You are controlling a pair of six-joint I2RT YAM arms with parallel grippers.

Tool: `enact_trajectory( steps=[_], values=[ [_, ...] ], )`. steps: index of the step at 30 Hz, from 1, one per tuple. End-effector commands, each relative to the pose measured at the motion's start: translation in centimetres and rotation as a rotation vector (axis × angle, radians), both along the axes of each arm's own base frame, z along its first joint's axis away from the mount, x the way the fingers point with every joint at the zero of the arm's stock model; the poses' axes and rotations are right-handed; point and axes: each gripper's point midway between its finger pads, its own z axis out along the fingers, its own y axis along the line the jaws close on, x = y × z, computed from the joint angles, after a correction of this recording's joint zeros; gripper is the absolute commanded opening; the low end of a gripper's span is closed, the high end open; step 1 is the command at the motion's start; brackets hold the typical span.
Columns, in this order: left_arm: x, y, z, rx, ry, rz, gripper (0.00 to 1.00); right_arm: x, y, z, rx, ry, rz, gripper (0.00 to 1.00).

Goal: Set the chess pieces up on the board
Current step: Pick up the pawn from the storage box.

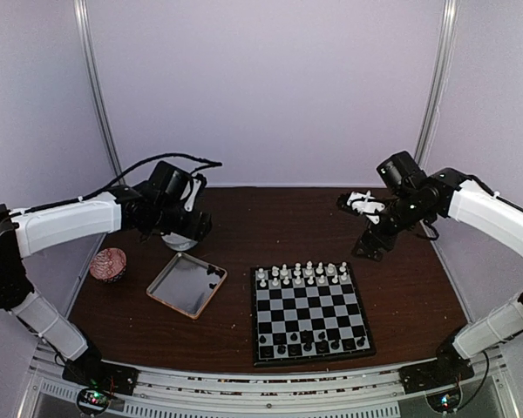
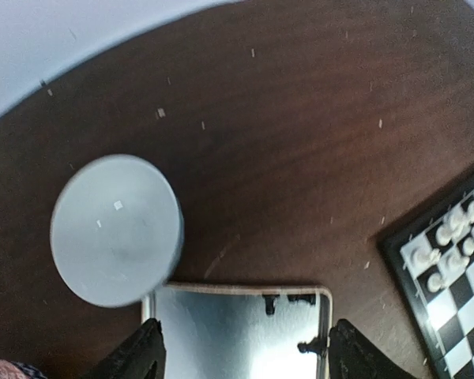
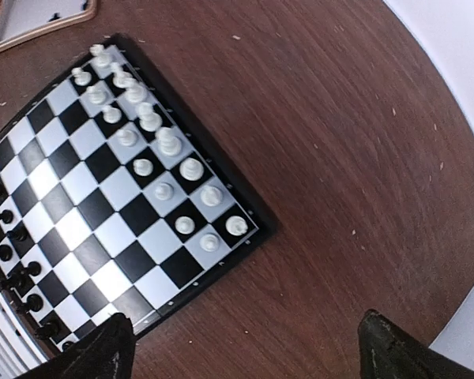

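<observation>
Nearby, tray (image 1: 168, 305) beside board (image 1: 309, 318), grey disc (image 2: 116, 229), left pincer (image 2: 245, 341) wide, right pincer (image 3: 245, 322) wide

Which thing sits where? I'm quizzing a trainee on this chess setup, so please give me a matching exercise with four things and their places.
Things:
1. white pieces
2. main group of black pieces
3. tray
4. grey disc

Places:
a. near rows of the board
b. left of the board, with a few dark pieces inside
c. far rows of the board
d. just beyond the tray's far side

Pairs: 1-c, 2-a, 3-b, 4-d
</observation>
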Motion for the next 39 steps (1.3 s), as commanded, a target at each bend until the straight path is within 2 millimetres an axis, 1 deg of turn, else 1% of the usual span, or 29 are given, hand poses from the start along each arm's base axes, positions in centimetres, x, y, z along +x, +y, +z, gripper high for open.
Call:
enact_trajectory(
  steps=[1, 2, 4, 7, 8, 10, 15, 19, 22, 26, 31, 34, 39],
  values=[
    [-3.1, 0.1, -5.9, 0.0, 0.181, -0.03, 0.72, 2.8, -1.6, -2.5, 0.152, 0.138, -0.155, 1.0],
    [-3.3, -0.1, -6.9, 0.003, 0.209, -0.045, 0.72, 2.7, -1.4, -2.8, 0.2, 0.176, -0.143, 1.0],
    [-3.7, -0.9, -8.5, -0.001, 0.258, -0.087, 0.68, 2.7, -1.4, -3.1, 0.221, 0.175, -0.142, 1.0],
    [-3.6, -1.0, -10.8, 0.023, 0.311, -0.07, 0.62, 2.6, -1.6, -2.3, 0.236, 0.118, -0.132, 1.0],
    [-3.5, -0.9, -11.1, 0.028, 0.312, -0.06, 0.61, 2.5, -1.5, -2.0, 0.249, 0.108, -0.127, 1.0],
    [-3.1, -0.9, -12.0, 0.045, 0.317, -0.051, 0.53, 2.3, -1.3, -1.9, 0.266, 0.108, -0.114, 0.97],
    [-2.5, -1.7, -12.9, 0.045, 0.33, -0.063, 0.49, 1.7, -0.9, -2.4, 0.272, 0.142, -0.085, 0.87],
    [-1.5, -1.6, -13.4, 0.082, 0.304, -0.056, 0.43, 1.4, -0.6, -2.4, 0.279, 0.153, -0.064, 0.82],
    [-0.8, -1.5, -13.9, 0.089, 0.303, -0.052, 0.39, 1.2, -0.5, -2.5, 0.285, 0.163, -0.055, 0.81],
    [0.1, -1.9, -14.1, 0.074, 0.288, -0.055, 0.34, 1.1, -0.4, -2.7, 0.285, 0.174, -0.051, 0.81],
    [0.7, -2.1, -14.9, 0.085, 0.302, -0.059, 0.27, 0.9, -0.3, -2.9, 0.287, 0.189, -0.045, 0.8],
    [0.8, -1.8, -15.2, 0.09, 0.307, -0.053, 0.24, 0.9, -0.3, -2.9, 0.289, 0.194, -0.043, 0.79],
    [0.5, -1.6, -15.7, 0.096, 0.32, -0.062, 0.18, 0.9, -0.2, -3.0, 0.29, 0.2, -0.042, 0.79]
  ],
)
